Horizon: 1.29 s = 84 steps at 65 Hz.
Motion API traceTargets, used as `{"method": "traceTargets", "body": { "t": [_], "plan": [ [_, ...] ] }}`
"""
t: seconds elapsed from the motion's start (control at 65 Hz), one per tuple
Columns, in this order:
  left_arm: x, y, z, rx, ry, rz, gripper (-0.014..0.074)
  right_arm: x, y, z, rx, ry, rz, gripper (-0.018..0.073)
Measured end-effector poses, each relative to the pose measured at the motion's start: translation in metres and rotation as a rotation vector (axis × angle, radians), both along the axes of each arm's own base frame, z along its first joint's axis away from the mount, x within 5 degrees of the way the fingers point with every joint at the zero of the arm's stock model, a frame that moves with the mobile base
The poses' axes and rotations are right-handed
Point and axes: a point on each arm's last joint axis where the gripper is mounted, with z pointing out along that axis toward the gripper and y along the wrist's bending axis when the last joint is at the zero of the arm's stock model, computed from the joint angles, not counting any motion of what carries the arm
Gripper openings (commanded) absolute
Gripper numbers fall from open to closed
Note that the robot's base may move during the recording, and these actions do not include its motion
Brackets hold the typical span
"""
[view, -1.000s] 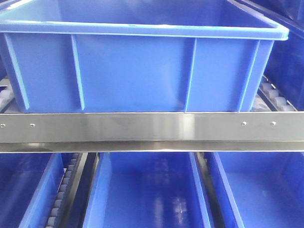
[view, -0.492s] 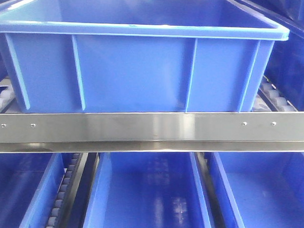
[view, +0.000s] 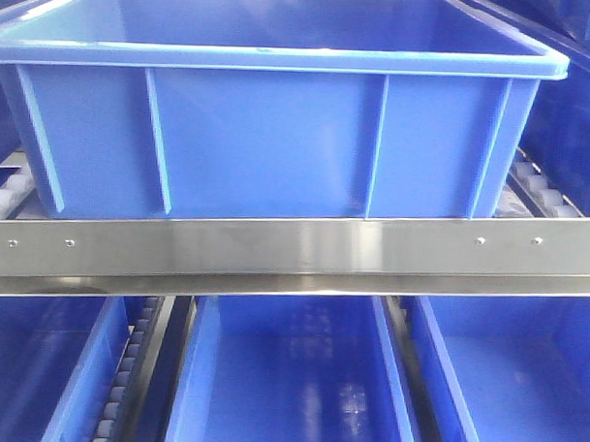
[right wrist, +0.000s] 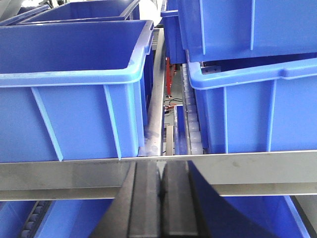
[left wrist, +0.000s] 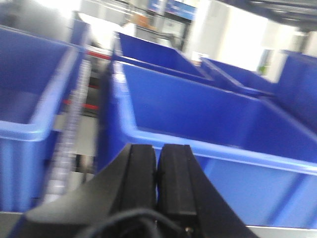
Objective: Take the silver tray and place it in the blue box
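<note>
Nearest, the left gripper (left wrist: 157, 163) and right gripper (right wrist: 161, 191) are sitting pinched together, holding nothing. Beyond, at twelve o'clock, the blue box (view: 269, 133) is resting behind a steel rail (view: 294, 250). No silver tray is showing; possibly it is hidden, so progress is unclear.

The left wrist view is motion-blurred, softening the blue box (left wrist: 198, 124) and background; the front view crops the lower bins (view: 290, 376); upper box floors stay hidden.
</note>
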Motion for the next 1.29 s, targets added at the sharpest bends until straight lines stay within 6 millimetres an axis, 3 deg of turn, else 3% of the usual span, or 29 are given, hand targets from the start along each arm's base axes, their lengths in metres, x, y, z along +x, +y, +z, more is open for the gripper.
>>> {"method": "traceTargets", "body": {
  "t": [0.138, 0.338, 1.292],
  "plan": [
    [-0.003, 0.008, -0.019, 0.14, 0.008, 0.148, -0.0006, 0.0, 0.0, 0.0, 0.0, 0.0, 0.0, 0.0052],
    [0.0, 0.011, -0.049, 0.193, 0.091, 0.197, -0.0006, 0.0, 0.0, 0.0, 0.0, 0.0, 0.0, 0.0052],
    [-0.003, 0.011, -0.045, 0.23, 0.017, 0.21, -0.0006, 0.0, 0.0, 0.0, 0.0, 0.001, 0.0, 0.0052]
  ]
}}
